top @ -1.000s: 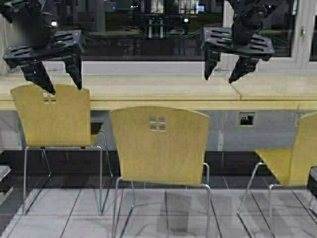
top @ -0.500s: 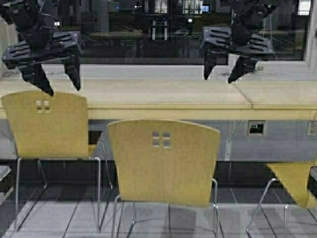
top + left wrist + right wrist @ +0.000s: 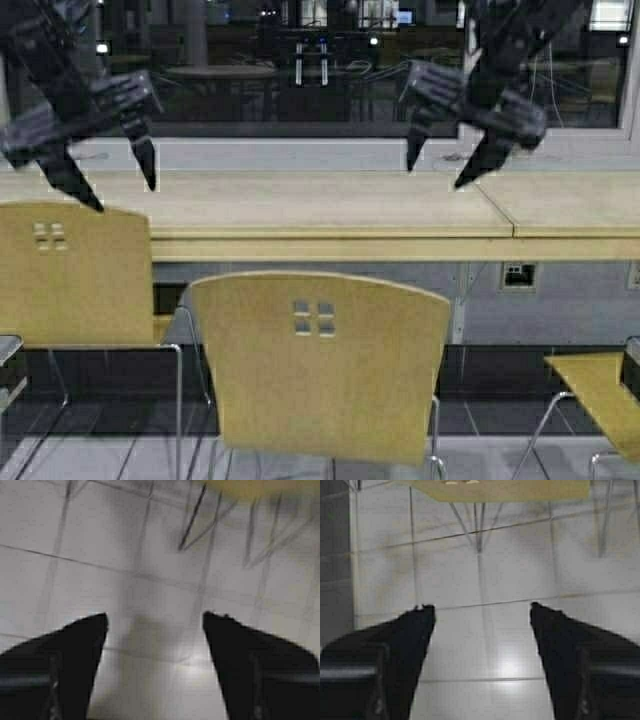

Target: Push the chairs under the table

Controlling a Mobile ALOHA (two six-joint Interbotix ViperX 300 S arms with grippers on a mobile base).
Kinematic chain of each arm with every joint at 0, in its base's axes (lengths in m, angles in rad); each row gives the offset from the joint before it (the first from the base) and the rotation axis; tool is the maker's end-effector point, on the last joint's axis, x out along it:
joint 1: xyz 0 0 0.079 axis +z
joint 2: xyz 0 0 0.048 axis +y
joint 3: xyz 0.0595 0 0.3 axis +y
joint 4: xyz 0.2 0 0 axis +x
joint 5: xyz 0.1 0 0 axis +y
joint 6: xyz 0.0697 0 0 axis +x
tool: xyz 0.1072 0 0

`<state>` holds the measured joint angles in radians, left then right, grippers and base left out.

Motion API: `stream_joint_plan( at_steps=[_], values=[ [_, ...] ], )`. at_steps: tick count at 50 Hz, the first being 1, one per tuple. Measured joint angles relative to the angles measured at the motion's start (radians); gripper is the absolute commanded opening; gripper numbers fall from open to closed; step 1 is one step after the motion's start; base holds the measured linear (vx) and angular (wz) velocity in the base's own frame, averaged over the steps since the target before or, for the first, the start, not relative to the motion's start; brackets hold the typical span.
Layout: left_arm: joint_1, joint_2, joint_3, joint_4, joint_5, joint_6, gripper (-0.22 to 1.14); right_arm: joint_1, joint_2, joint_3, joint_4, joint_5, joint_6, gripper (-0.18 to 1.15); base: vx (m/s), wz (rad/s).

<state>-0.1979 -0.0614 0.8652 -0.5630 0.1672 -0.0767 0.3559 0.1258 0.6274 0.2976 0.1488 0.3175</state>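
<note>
Three yellow-tan chairs stand pulled out from the long pale wood table (image 3: 330, 215). The middle chair (image 3: 320, 370) is nearest, with its back towards me. The left chair (image 3: 70, 270) sits partly under the table's edge, and only the seat of the right chair (image 3: 600, 395) shows. My left gripper (image 3: 122, 195) hangs open above the left chair's back. My right gripper (image 3: 435, 175) hangs open over the table top, touching nothing. In the wrist views, the left gripper (image 3: 155, 617) and right gripper (image 3: 482, 607) frame bare floor tiles, with a chair's edge (image 3: 510, 489) and its thin legs beyond.
A dark window (image 3: 300, 70) runs behind the table. A wall socket (image 3: 518, 275) sits under the table top. Grey floor tiles (image 3: 150, 580) lie below. A dark object (image 3: 8, 365) shows at the left edge and another (image 3: 630, 365) at the right edge.
The robot has driven closer: the chairs and table look larger and sit lower in the high view. Both arms have tilted a little. Both grippers stay open.
</note>
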Motion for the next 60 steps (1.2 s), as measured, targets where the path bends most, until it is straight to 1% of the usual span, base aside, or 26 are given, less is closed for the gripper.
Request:
stream_joint_plan(
  at_steps=[4,9,15,21,28,34,42,60],
  values=[
    [-0.006,0.061,-0.006,-0.074,-0.048,-0.052,0.93,0.005,0.054,-0.011,0.089,-0.014,0.069,0.93,0.24,-0.02],
    [-0.031,0.129,-0.008,-0.190,-0.089,-0.110,0.93,0.000,0.104,-0.011,0.184,-0.031,0.135,0.93,0.22,-0.03],
    [-0.069,0.207,-0.040,-0.321,-0.121,-0.147,0.93,0.012,0.161,-0.018,0.302,-0.067,0.196,0.93,0.20,-0.03],
    [-0.098,0.279,-0.095,-0.411,-0.130,-0.160,0.93,0.015,0.212,-0.032,0.391,-0.087,0.229,0.93,0.14,-0.02],
    [-0.110,0.351,-0.150,-0.499,-0.130,-0.183,0.93,0.021,0.272,-0.066,0.474,-0.091,0.239,0.93,0.13,-0.01],
    [-0.117,0.413,-0.207,-0.538,-0.132,-0.198,0.93,0.035,0.314,-0.118,0.523,-0.089,0.241,0.93,0.09,0.00],
    [-0.120,0.483,-0.270,-0.563,-0.132,-0.222,0.93,0.044,0.377,-0.192,0.563,-0.089,0.247,0.93,0.07,0.00],
    [-0.121,0.652,-0.385,-0.574,-0.144,-0.270,0.93,0.044,0.532,-0.276,0.663,-0.083,0.262,0.93,0.03,0.00]
  ],
)
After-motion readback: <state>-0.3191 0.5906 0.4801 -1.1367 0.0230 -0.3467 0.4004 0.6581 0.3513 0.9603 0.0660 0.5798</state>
